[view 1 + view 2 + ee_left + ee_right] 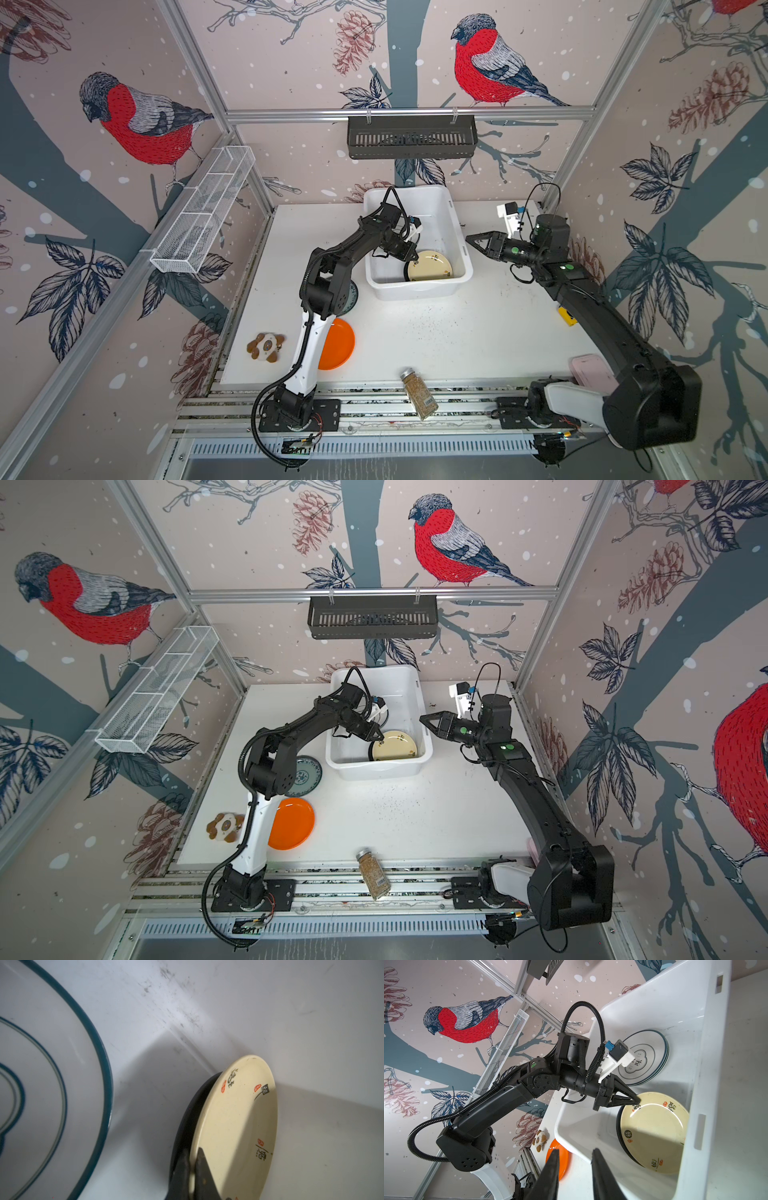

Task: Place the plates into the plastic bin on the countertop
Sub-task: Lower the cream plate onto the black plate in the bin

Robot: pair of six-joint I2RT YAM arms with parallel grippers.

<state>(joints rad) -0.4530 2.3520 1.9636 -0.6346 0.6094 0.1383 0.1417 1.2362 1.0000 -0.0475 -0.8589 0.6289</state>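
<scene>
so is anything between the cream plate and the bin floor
Yes. A black plate lies under the cream plate inside the plastic bin. The left hand is shut on the cream plate's rim.

Pink wallpaper panels (291, 83) show red-breasted birds (486, 62) and pinecones (353, 39); silver aluminium rails (291, 115) carry a black slotted basket (411, 137) and a white wire-mesh tray (203, 212).

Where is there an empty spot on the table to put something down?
The biggest bare patch of table lies between the bin, the orange plate, the spice jar and the right arm. The left side is crowded: the left arm hangs over that plate and the teal plate.
</scene>
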